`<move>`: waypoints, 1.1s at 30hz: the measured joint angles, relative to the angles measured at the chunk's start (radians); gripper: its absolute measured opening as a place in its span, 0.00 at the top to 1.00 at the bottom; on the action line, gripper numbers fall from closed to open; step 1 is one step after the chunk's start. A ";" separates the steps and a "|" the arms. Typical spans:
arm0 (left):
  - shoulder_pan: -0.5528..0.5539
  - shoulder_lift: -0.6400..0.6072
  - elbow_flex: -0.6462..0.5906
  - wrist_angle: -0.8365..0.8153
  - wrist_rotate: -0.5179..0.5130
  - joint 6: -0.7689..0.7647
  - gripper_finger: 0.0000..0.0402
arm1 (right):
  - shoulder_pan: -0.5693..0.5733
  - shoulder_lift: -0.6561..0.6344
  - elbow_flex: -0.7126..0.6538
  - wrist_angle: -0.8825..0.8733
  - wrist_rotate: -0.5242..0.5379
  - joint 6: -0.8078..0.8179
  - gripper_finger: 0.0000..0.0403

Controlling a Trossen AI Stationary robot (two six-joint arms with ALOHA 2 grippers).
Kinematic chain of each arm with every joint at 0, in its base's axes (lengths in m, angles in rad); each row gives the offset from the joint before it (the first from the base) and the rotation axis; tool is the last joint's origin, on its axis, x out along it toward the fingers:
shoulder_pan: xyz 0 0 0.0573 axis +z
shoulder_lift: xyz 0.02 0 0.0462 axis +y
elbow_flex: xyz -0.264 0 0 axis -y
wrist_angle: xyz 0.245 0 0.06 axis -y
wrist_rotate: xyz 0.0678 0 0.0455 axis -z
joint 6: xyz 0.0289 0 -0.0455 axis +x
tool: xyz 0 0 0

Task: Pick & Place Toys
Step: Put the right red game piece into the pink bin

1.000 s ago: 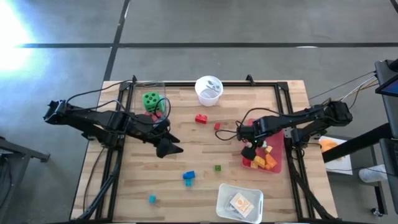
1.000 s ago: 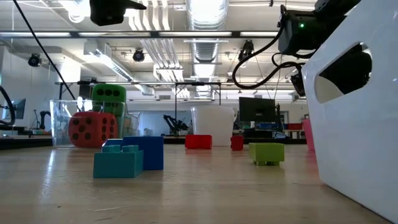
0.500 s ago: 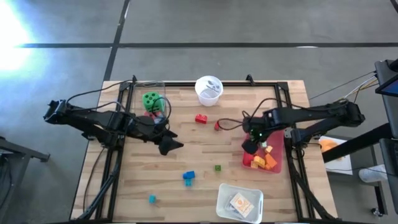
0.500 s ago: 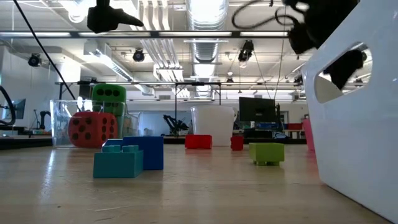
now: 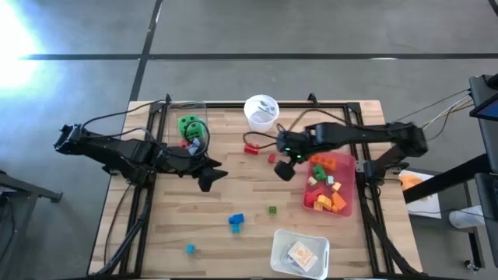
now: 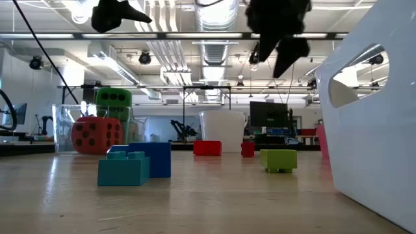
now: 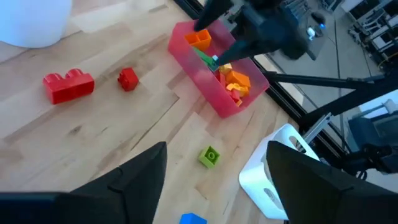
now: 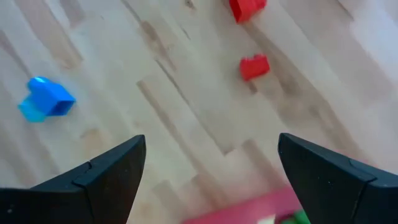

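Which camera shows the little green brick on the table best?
The low view: the green brick stands close and unobstructed. The left wrist view shows its top; the high view shows only a speck; the right wrist view misses it.

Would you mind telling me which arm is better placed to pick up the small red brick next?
The right. Its open, empty tool hangs just beside the small red brick, near the red bin. The left tool, also open, waits farther off by the dice.
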 joint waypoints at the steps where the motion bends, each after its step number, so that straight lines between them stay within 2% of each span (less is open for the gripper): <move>1: 0.000 -0.010 0.000 -0.014 0.000 0.005 0.32 | -0.009 0.029 0.015 0.001 0.000 -0.029 0.11; 11: -0.017 -0.141 0.000 -0.147 0.018 0.045 0.34 | -0.038 0.225 0.046 0.168 0.000 -0.221 0.11; 14: -0.022 -0.161 0.000 -0.167 0.033 0.072 0.34 | -0.038 0.269 0.038 0.199 0.004 -0.240 0.11; 20: -0.024 -0.192 0.000 -0.240 0.040 0.078 0.34 | -0.051 0.320 0.025 0.208 0.078 -0.218 0.11; 23: -0.024 -0.198 -0.001 -0.263 0.037 0.083 0.34 | -0.081 0.333 0.011 0.204 0.081 -0.109 0.11; 31: -0.024 -0.196 -0.002 -0.258 0.027 0.082 0.34 | -0.140 0.348 -0.004 0.220 0.082 0.345 0.11; 33: -0.024 -0.196 -0.002 -0.257 0.026 0.081 0.34 | -0.144 0.355 -0.002 0.227 0.079 0.417 0.11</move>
